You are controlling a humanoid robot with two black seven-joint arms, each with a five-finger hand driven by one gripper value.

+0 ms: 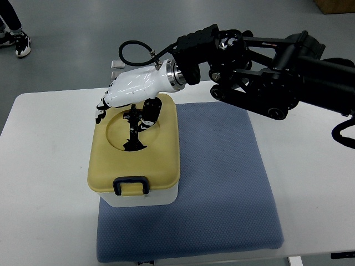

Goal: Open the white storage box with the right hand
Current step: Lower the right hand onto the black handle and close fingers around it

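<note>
While the white storage box [145, 197] with its tan lid [161, 155] sits at nine o'clock on the blue mat [222, 183] covering the desk [44, 166], the right hand [130, 97] hovers over the lid's twelve-o'clock edge, fingers [133, 130] loosely spread, gripping nothing.
</note>
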